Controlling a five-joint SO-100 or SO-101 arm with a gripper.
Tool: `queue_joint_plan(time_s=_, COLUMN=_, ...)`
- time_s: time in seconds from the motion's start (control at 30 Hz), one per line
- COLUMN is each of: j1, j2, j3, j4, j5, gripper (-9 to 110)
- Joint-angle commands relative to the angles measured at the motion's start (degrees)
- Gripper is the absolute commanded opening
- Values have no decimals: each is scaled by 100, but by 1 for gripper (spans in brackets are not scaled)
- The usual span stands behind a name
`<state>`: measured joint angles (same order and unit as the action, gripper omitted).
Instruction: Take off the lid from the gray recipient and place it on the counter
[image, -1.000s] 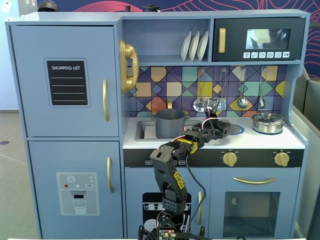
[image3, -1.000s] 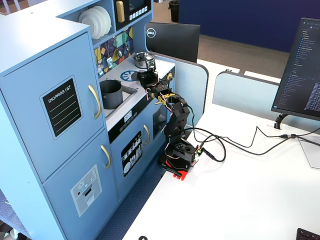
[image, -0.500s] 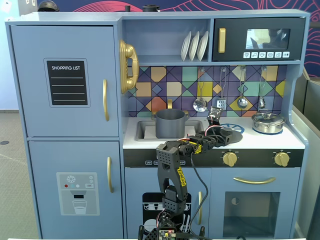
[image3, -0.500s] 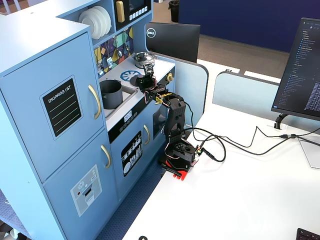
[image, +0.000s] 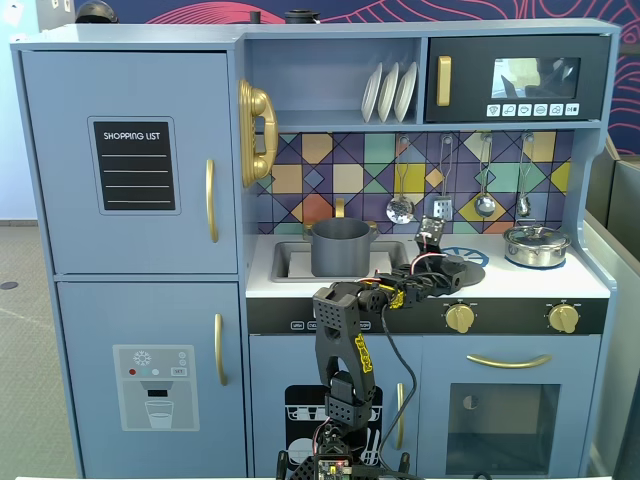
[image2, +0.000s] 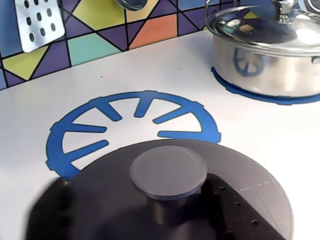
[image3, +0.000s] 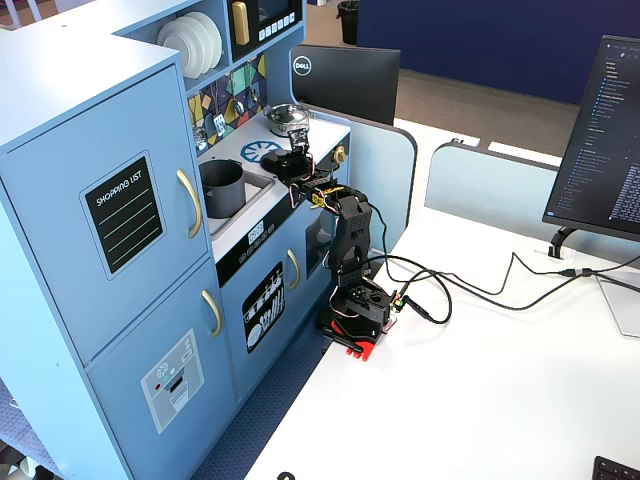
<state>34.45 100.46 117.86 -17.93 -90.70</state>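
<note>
Over the burner print on the surface, the gripper is open around the lid's knob; tilted retreat risks sliding toward the silver pot.

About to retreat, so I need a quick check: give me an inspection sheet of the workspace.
Surface: white counter, bare beside the blue burner print.
Job's things: lid resting on the counter, overlapping the burner print; gray recipient uncovered in the sink.
Clutter: silver pot with its lid on, apart from the dark lid.
Gripper: gripper on the lid; jaws open.
Cables: black leads across the desk.
Surroundings: monitor, hanging utensils.
</note>
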Motion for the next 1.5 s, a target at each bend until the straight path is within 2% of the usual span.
queue_joint_plan(time_s=0.0, j1=70, j2=176, j3=9, j4=-53, j5=44, gripper=44)
queue_joint_plan(time_s=0.63, j1=229, j2=624, j3=-123, j4=97, j5=114, gripper=42)
queue_joint_plan(time_s=0.8, j1=97, j2=1028, j3=-624, j4=642, j5=176, gripper=40)
queue_joint_plan(time_s=0.93, j1=9, j2=1828, j3=-870, j4=1644, j5=264, gripper=36)
queue_joint_plan(time_s=1.03, j1=-220, j2=2909, j3=-923, j4=3472, j5=633, gripper=22)
queue_joint_plan(time_s=1.17, j1=-1028, j2=4245, j3=-1099, j4=6144, j5=993, gripper=0)
queue_joint_plan(time_s=1.23, j1=-1582, j2=4711, j3=-1099, j4=7075, j5=1301, gripper=0)
queue_joint_plan(time_s=1.3, j1=-2145, j2=5106, j3=-800, j4=7699, j5=1151, gripper=0)
queue_joint_plan(time_s=1.47, j1=-3103, j2=5625, j3=773, j4=8279, j5=800, gripper=0)
